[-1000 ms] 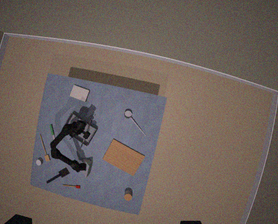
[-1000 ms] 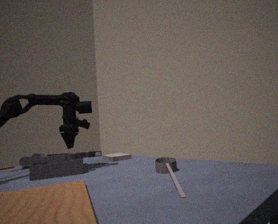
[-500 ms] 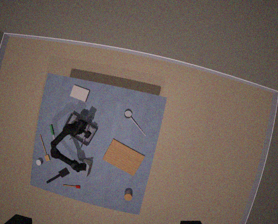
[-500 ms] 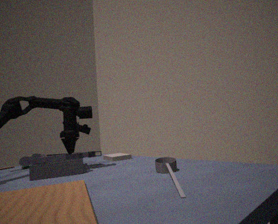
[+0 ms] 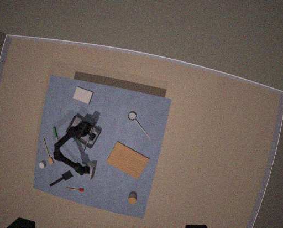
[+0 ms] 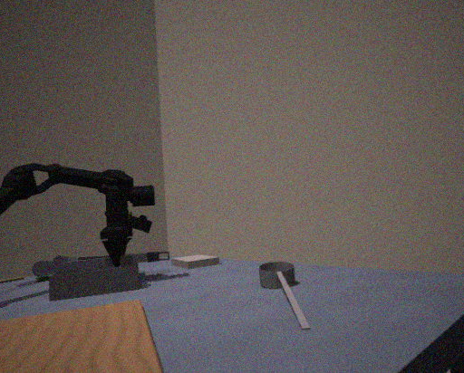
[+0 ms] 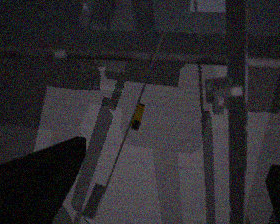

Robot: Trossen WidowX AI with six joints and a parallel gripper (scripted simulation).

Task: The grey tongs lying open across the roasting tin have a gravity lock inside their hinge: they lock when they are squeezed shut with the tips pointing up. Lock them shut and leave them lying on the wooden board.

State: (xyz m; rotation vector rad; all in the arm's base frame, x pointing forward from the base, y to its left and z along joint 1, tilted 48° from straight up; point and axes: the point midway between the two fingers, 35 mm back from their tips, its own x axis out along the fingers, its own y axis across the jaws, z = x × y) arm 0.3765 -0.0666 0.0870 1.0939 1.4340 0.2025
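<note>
The roasting tin [image 5: 97,138] [image 6: 88,285] [image 7: 268,63] stands on the blue table, partly under the arm. The grey tongs lie spread across it. In the wrist view their right arm [image 7: 237,150] is a long dark bar; their left arm slants down to the lower left and is hard to make out. The gripper [image 6: 116,263] [image 7: 177,157] points straight down over the tin, fingertips low near rim height. Its fingers are wide open with nothing gripped, one either side of the tongs' spread arms. The top view hides the fingertips under the arm. The wooden board [image 5: 128,160] [image 6: 74,335] lies beside the tin with nothing on it.
A white block [image 5: 83,94] [image 6: 195,261] lies beyond the tin. A round strainer [image 5: 132,115] [image 6: 276,275] has a long handle. A black spatula [image 5: 67,175], a green-handled tool [image 5: 55,132], a red-ended tool [image 5: 81,190] and an orange-topped cylinder [image 5: 132,200] lie or stand around.
</note>
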